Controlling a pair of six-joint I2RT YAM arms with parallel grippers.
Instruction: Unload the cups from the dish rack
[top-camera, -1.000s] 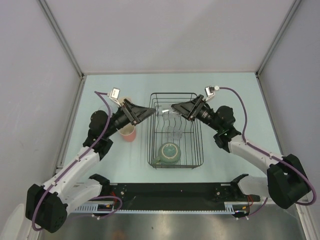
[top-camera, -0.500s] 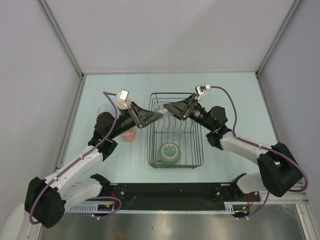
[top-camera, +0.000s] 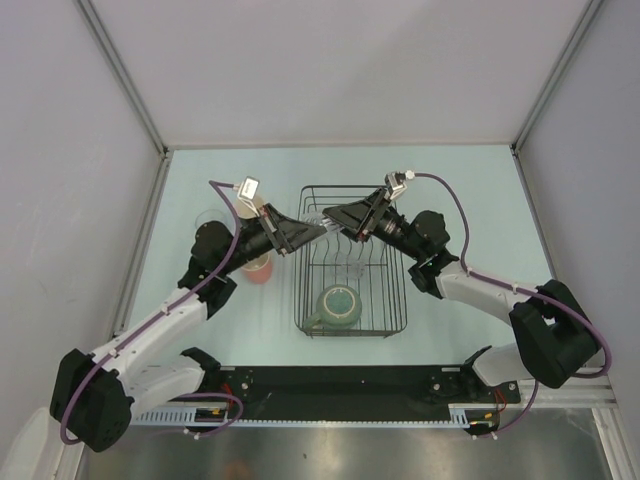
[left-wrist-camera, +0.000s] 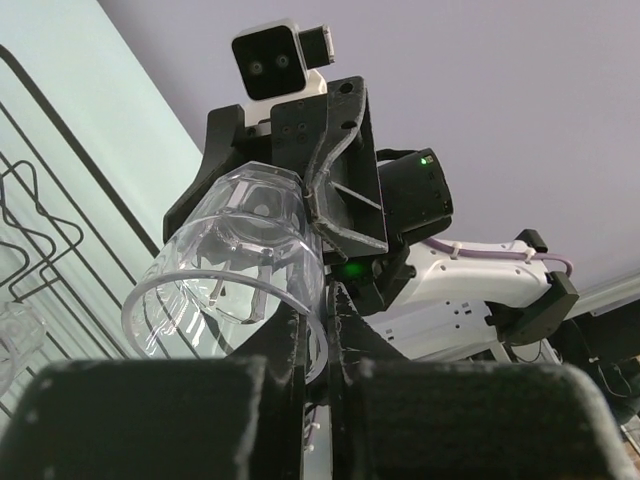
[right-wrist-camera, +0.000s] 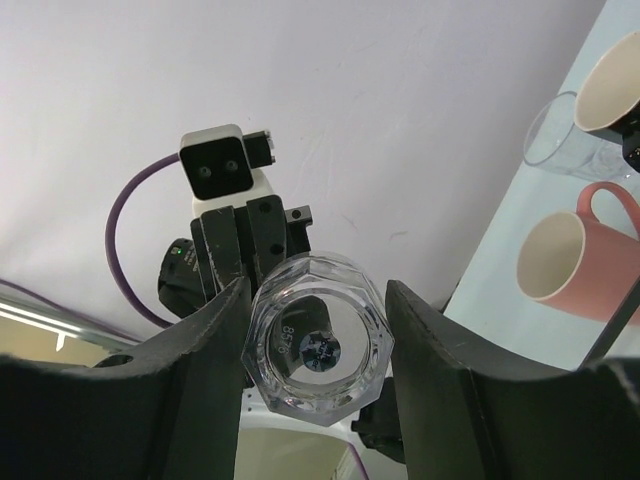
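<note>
left gripper: you pinch shut on the rim of the clear faceted glass tumbler.
right gripper: you clasp that tumbler's sides, base toward your wrist.
tumbler: aloft over the black wire dish rack, its 11 o'clock corner.
sage-green handled mug: in the rack, 6 o'clock end.
salmon-pink mug: on the table, rack's 9 o'clock.

The top camera looks steeply down from 6 o'clock, far enough for the whole black wire dish rack. The wrist cameras sit close, left facing 3 o'clock, right 9 o'clock, sharing the clear faceted glass tumbler.
</note>
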